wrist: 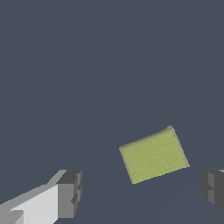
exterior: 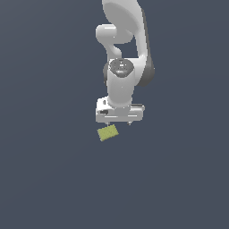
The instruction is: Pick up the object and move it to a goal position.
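Observation:
The object point(exterior: 108, 133) is a small flat yellow-green block lying on the dark grey surface, turned slightly askew. The white arm's gripper point(exterior: 118, 122) hangs just behind and above it in the exterior view, a little to that view's right of the block. In the wrist view the object point(wrist: 153, 155) lies between the two dark fingertips point(wrist: 70, 194), nearer the other one, and beyond them. The gripper point(wrist: 142, 190) is open, with nothing held between its fingers.
The plain dark grey floor point(exterior: 53, 179) stretches all around with no other objects. The white arm point(exterior: 123, 53) rises behind the block.

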Controlling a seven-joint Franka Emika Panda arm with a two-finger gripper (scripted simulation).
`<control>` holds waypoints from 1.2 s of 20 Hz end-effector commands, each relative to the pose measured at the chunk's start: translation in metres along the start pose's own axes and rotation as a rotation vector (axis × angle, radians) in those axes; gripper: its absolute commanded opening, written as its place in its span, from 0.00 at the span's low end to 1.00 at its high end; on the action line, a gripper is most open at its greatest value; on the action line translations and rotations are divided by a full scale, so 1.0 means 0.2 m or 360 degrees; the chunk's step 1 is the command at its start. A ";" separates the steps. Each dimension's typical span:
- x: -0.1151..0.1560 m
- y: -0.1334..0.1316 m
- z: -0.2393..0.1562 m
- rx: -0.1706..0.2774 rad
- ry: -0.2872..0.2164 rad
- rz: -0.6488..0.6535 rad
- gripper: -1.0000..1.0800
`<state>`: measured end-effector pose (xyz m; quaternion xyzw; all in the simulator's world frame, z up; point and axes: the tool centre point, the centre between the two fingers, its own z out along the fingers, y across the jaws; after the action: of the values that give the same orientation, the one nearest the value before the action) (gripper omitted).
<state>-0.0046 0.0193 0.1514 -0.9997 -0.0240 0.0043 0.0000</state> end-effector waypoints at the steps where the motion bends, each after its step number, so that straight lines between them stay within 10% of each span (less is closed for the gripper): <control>1: 0.00 0.00 0.00 0.0000 0.0000 0.0000 0.96; 24: 0.00 0.04 -0.03 0.0026 -0.0007 0.0134 0.96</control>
<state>-0.0041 0.0117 0.1599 -0.9999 0.0091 0.0065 0.0077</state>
